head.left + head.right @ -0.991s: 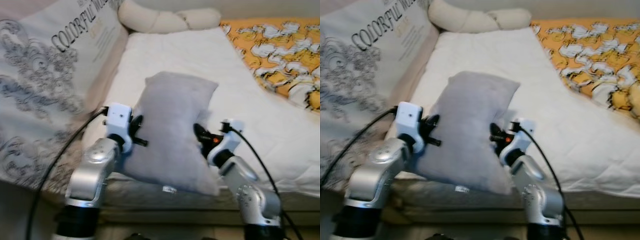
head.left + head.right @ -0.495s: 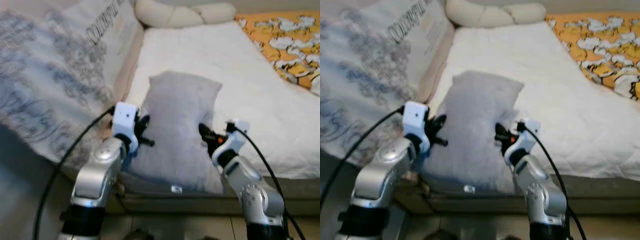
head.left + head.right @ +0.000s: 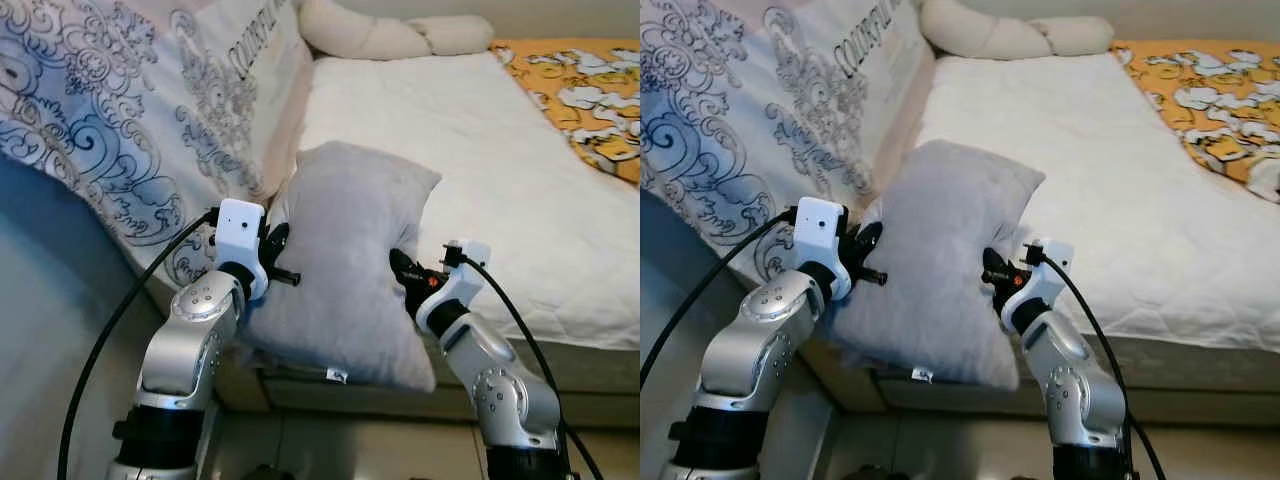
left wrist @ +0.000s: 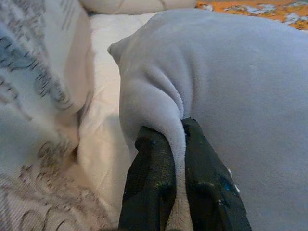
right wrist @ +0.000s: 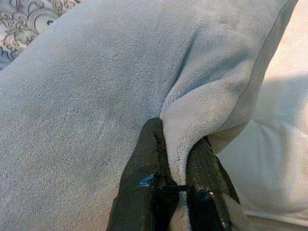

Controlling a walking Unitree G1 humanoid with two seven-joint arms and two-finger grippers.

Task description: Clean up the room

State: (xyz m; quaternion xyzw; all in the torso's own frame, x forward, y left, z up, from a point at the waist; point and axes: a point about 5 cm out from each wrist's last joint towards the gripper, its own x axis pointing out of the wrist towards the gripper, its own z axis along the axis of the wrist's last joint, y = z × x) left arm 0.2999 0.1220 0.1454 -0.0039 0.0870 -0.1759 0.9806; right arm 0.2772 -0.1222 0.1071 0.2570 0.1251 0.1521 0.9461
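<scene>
- The bed with its white quilted mattress cover (image 3: 480,150) stretches ahead of me, from the near edge just past my arms to the far end.
- A large cream quilt printed with grey-blue scrollwork and lettering (image 3: 150,110) is heaped along the bed's left side and hangs over its left edge.
- An orange blanket with a white cartoon print (image 3: 590,85) lies on the far right part of the bed.
- The soft grey plush rectangular pillow (image 3: 345,260) hangs between my two arms at the bed's near edge. It is tilted, its top corner leaning over the mattress and its bottom end with a small white tag hanging below the mattress edge.
- A long cream bolster cushion (image 3: 390,35) lies across the far end of the bed, well apart from the grey pillow.
- My left end effector (image 4: 173,144) sits at the pillow's left side. In the left wrist view its two black fingers (image 4: 151,178) are pinched narrowly on a raised fold of the grey plush, the fabric squeezed between them.
- My right end effector (image 5: 178,159) grips the pillow's right edge. In the right wrist view its black fingers (image 5: 144,192) are closed tight around a bunched ridge of the same fabric, with the white mattress cover just beyond it.
</scene>
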